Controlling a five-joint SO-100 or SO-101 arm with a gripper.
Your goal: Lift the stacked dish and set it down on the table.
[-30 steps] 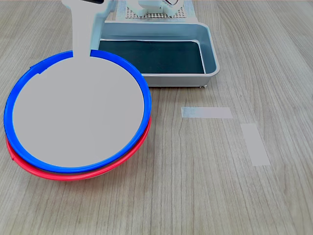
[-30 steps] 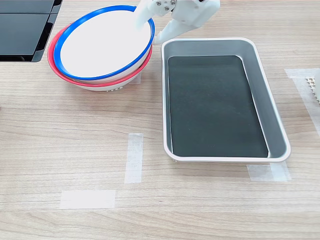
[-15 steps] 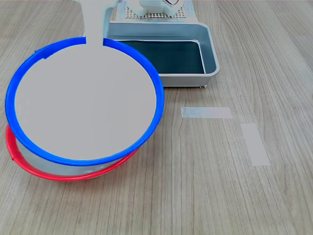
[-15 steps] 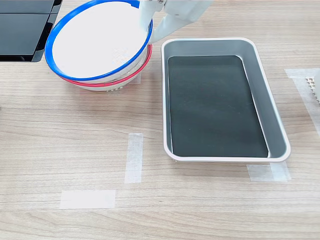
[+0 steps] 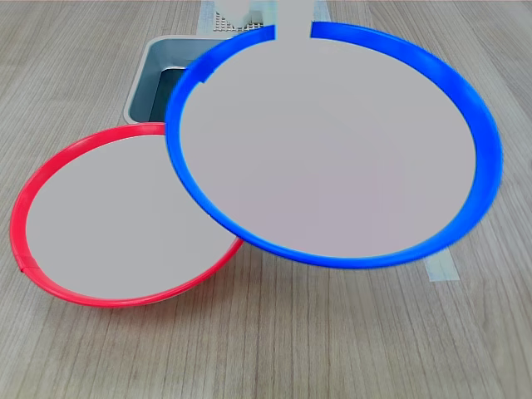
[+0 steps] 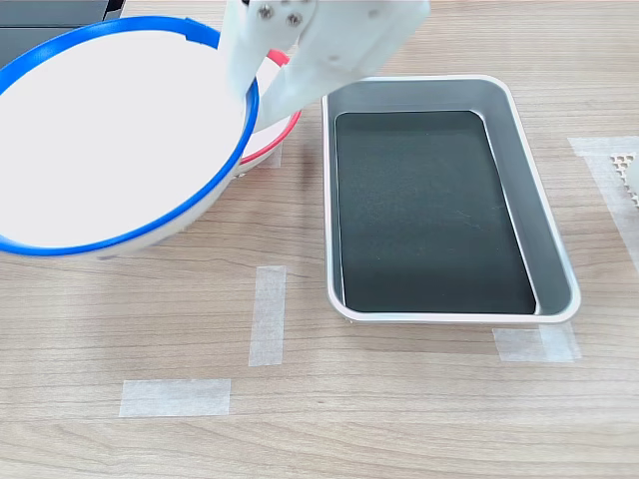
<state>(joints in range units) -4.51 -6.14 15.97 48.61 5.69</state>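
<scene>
Leftmost in the first exterior view, the red-rimmed dish (image 5: 125, 220) sits on the table (image 5: 332, 349); the blue-rimmed dish (image 5: 332, 145) hangs above, right of it, its far rim pinched by the gripper (image 6: 268, 88), presumably seeking bare tabletop nearby.

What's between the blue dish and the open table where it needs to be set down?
Nothing visible. The gripper holds the blue dish by its rim, above the table. The red dish and grey tray lie aside; only flat tape strips mark the free wood.
</scene>
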